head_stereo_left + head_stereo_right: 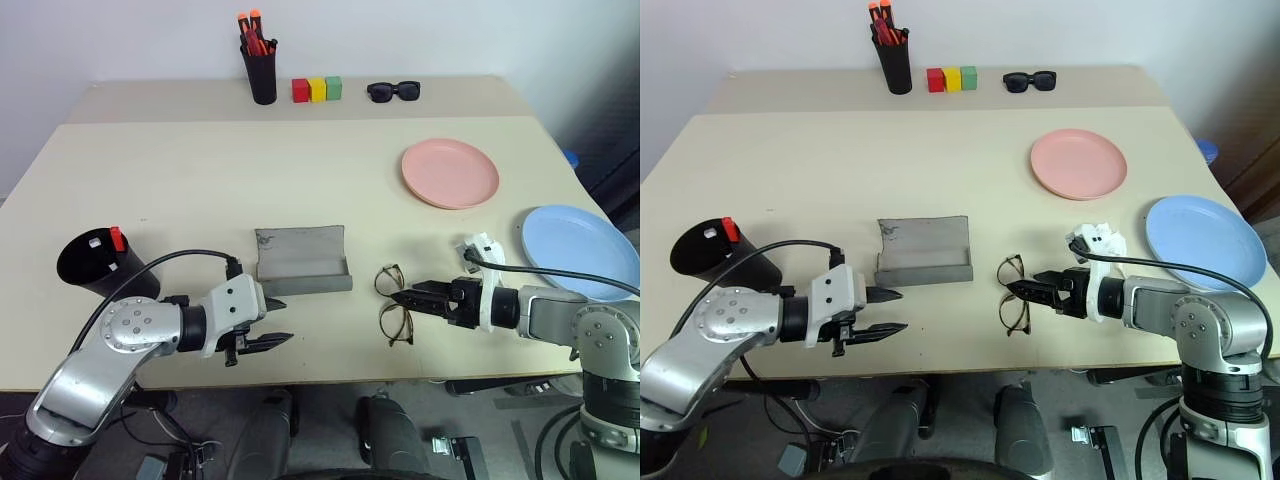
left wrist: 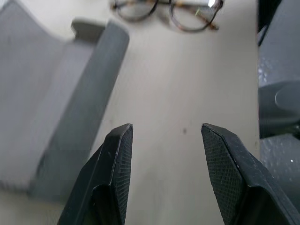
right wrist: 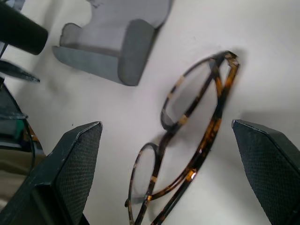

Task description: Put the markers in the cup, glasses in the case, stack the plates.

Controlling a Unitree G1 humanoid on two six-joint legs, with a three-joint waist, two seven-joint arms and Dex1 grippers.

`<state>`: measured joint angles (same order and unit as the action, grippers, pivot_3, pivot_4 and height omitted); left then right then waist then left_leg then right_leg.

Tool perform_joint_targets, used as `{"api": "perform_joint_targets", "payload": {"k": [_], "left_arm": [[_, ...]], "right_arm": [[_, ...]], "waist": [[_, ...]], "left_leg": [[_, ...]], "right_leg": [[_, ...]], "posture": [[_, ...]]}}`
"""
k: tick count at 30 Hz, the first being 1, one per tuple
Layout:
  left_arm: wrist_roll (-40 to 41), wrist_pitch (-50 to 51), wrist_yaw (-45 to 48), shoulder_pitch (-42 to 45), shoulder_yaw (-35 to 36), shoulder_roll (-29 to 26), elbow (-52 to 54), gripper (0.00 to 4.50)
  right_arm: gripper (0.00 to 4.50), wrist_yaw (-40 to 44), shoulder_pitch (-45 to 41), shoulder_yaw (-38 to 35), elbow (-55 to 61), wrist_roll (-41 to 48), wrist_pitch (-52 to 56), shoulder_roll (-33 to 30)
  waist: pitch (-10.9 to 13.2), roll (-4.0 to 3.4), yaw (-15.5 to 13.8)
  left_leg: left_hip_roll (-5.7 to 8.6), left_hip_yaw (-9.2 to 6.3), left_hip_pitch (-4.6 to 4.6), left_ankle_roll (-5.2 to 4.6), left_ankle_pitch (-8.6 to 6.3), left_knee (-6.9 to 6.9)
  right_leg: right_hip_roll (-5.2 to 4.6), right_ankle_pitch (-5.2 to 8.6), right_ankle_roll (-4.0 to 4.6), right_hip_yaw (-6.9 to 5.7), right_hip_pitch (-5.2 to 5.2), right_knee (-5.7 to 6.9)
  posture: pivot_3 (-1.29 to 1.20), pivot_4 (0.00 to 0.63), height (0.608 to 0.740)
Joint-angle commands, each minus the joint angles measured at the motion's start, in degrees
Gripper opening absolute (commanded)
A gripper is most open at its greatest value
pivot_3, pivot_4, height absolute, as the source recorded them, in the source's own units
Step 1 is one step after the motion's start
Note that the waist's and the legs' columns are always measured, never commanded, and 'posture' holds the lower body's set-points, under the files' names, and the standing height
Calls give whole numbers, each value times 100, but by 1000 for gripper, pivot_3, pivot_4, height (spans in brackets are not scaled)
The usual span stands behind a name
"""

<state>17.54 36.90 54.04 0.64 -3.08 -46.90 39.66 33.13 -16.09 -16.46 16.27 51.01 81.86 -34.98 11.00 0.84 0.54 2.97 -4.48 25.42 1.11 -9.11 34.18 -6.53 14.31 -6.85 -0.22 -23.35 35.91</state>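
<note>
- The left gripper (image 1: 268,335) hovers over the near edge of the desk (image 1: 200,180), just near-left of the case (image 1: 300,262); its jaws stand partly apart with nothing between them.
- The right gripper (image 1: 404,297) points left at the glasses (image 1: 393,304), its tips right at the frames. In the right wrist view its two fingers (image 3: 70,159) are spread wide on either side of the glasses (image 3: 187,136), not closed on them.
- The glasses lie folded on the desk, near the front edge, between the case and the right gripper, apart from the case.
- The case lies open at the middle of the near desk, its lid standing up on the far side and its tray empty.
- The cup (image 1: 95,262) sits at the near left, upright, with a red-capped marker (image 1: 116,238) and a white one (image 1: 95,241) sticking out of its mouth.
- The pink plate (image 1: 450,173) lies on the right of the desk; the blue plate (image 1: 578,250) lies near-right of it, at the desk's right edge, the two apart and not stacked.
- Along the far edge stand a black pen holder (image 1: 260,72) with orange-capped markers, three blocks (image 1: 317,89) in red, yellow and green, and black sunglasses (image 1: 393,91).
</note>
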Motion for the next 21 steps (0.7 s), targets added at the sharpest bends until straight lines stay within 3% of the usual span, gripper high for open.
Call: {"api": "perform_joint_targets", "payload": {"k": [1, 4, 11, 16, 21], "left_arm": [[90, 59, -183, -206, 188, -77, 363, 2330], [119, 67, -274, -341, 208, -91, 416, 2390], [133, 48, -419, -411, 140, -99, 414, 2390], [95, -8, -457, -578, 136, -144, 378, 2390], [218, -163, -751, -969, 391, 201, 298, 2390]], "right_arm": [[4500, -88, -85, -116, -7, 156, 237, -13], [3614, -147, -106, -104, -15, 186, 356, 34], [30, -241, -171, -143, -41, 227, 474, 82], [30, -281, -210, -163, 4, 252, 428, 41], [30, 481, -402, 666, 913, -195, -764, -868]], "waist": [[0, 0, -10], [0, 0, -9], [0, 0, 1], [0, -1, -3], [6, -17, 6]], "left_leg": [[0, 1, 0, 0, 0, 0], [0, 0, 1, -1, -1, -1], [-1, 1, 1, 0, -3, -2], [-1, 1, 5, -1, -4, -3], [1, 13, 12, -12, -11, -7]], "right_leg": [[-1, 0, 0, 0, 0, 0], [-2, 1, 1, 0, 0, -3], [-2, 1, 2, 0, 0, -8], [-2, 1, 3, 0, 1, -21], [-13, 1, 2, 1, -1, -40]], "posture": [[0, 150, 740], [0, 150, 740], [0, 150, 740], [0, 150, 740], [0, 150, 740]]}}
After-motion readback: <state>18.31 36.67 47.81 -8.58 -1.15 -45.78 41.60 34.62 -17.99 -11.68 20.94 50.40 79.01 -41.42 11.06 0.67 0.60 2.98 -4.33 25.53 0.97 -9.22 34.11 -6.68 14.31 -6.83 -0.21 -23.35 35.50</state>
